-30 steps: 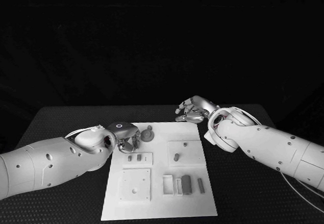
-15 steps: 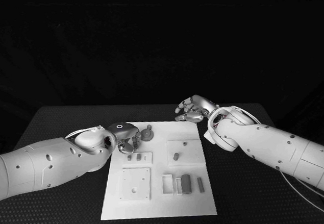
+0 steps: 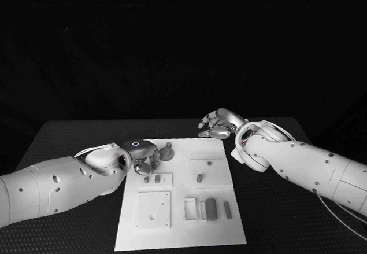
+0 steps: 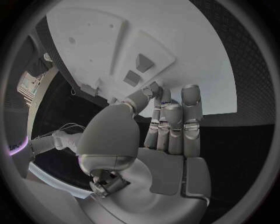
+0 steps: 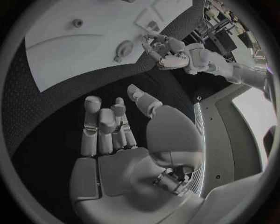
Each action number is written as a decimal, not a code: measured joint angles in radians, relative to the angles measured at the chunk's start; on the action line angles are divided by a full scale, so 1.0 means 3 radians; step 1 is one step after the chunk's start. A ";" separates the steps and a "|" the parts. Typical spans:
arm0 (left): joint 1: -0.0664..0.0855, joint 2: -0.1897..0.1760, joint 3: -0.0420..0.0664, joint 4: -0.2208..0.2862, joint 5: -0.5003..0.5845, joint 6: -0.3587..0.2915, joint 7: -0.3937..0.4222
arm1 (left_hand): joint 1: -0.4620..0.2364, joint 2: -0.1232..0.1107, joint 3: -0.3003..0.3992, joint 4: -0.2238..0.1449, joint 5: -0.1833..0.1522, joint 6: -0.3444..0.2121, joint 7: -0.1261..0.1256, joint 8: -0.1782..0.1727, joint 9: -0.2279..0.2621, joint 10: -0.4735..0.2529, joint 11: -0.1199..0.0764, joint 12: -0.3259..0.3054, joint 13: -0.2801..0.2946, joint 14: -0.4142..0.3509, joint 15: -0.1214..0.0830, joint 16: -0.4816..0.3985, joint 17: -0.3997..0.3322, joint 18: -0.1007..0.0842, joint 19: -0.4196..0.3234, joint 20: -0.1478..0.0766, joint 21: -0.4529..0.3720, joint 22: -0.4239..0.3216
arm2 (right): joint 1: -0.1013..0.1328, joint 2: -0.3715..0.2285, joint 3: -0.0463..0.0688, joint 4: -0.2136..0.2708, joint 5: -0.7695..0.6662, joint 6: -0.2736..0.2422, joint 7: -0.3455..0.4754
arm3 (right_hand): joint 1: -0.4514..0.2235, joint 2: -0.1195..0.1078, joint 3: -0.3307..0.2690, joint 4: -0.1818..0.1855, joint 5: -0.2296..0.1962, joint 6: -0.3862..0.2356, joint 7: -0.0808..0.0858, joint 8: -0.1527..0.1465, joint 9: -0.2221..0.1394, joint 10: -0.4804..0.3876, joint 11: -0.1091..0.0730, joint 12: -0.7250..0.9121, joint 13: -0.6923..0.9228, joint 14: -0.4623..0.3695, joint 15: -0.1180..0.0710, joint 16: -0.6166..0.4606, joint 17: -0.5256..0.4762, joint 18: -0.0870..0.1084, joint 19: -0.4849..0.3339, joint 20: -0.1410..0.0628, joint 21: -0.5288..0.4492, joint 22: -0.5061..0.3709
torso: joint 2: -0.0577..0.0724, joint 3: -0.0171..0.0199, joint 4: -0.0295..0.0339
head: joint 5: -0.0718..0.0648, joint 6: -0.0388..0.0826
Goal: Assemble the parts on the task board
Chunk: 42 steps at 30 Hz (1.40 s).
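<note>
White board point(image 3: 181, 216) lies mid-surface, small parts resting in its recesses. Left robot hand point(image 3: 142, 157) sits at the board's 10 o'clock edge, fingers curled, thumb and index tips pinched together, holding nothing, likely staged to reach the round part point(image 3: 166, 154) just beside it. Right robot hand point(image 3: 219, 123) hovers off the 12 o'clock edge, fingers apart, empty, apparently waiting clear.

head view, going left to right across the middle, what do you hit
left hand → round part on the task board → small peg → right hand
</note>
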 measured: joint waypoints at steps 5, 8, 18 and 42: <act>0.0000 0.0018 0.0000 -0.0019 0.0001 0.0011 0.0010 | -0.0004 -0.0004 0.0000 0.0000 0.0000 0.0002 -0.0002 0.0000 -0.0005 0.0007 0.0006 0.0000 0.0000 0.0000 0.0000 0.0000 -0.0003 0.0000 0.0000 0.0000 0.0000 0.0000 | 0.0000 0.0001 0.0000 0.0000 0.0000 0.0000 0.0000 | 0.0000 0.0000 0.0000 0.0000 0.0000 0.0000 -0.0001 0.0000 0.0000 0.0000 0.0000 0.0000 0.0000 0.0000 0.0000 0.0000 0.0000 0.0000 0.0000 0.0000 0.0000 0.0000 | -0.0001 0.0001 0.0000 | 0.0004 0.0003; -0.0002 0.0030 -0.0001 -0.0031 0.0001 0.0020 0.0011 | -0.0008 -0.0008 0.0000 0.0000 0.0000 0.0011 -0.0011 0.0010 -0.0005 0.0018 0.0005 0.0000 0.0001 0.0000 -0.0001 0.0000 -0.0003 -0.0001 0.0000 0.0000 0.0000 0.0000 | 0.0000 0.0002 0.0000 0.0001 0.0000 0.0001 0.0000 | 0.0000 0.0000 0.0000 0.0000 0.0000 0.0000 -0.0001 0.0000 0.0000 0.0000 0.0000 0.0000 0.0000 0.0000 0.0000 0.0000 0.0000 0.0000 0.0000 0.0000 0.0000 0.0000 | -0.0002 0.0001 0.0000 | 0.0005 0.0004; -0.0005 0.0023 -0.0016 -0.0040 0.0001 0.0013 0.0021 | -0.0013 -0.0021 0.0000 0.0000 0.0000 0.0035 -0.0011 0.0019 -0.0008 0.0035 0.0000 0.0000 0.0004 0.0000 -0.0024 0.0000 -0.0006 -0.0003 0.0000 0.0000 0.0000 0.0001 | 0.0000 0.0001 0.0000 -0.0001 0.0000 0.0006 0.0000 | 0.0000 0.0000 0.0000 0.0000 0.0000 0.0001 -0.0002 0.0000 0.0003 0.0000 0.0000 0.0000 0.0000 0.0000 0.0000 0.0000 0.0000 0.0000 -0.0001 0.0001 0.0000 0.0000 | -0.0002 0.0002 -0.0002 | 0.0007 0.0016; -0.0036 0.0011 -0.0039 -0.0053 0.0068 -0.0086 0.0052 | 0.0001 -0.0077 0.0009 -0.0009 0.0001 -0.0378 0.0127 -0.0181 -0.0114 -0.0256 0.0105 -0.0017 -0.0043 -0.0066 0.0042 -0.0012 -0.0035 -0.0044 -0.0054 0.0018 -0.0065 0.0001 | 0.0000 -0.0001 0.0000 -0.0003 0.0001 0.0010 -0.0002 | -0.0014 0.0014 0.0000 0.0000 0.0000 0.0003 0.0010 0.0000 0.0002 0.0000 0.0000 0.0000 -0.0003 0.0000 0.0000 0.0000 0.0000 0.0000 -0.0006 0.0007 0.0000 0.0000 | 0.0000 -0.0002 0.0002 | -0.0001 0.0016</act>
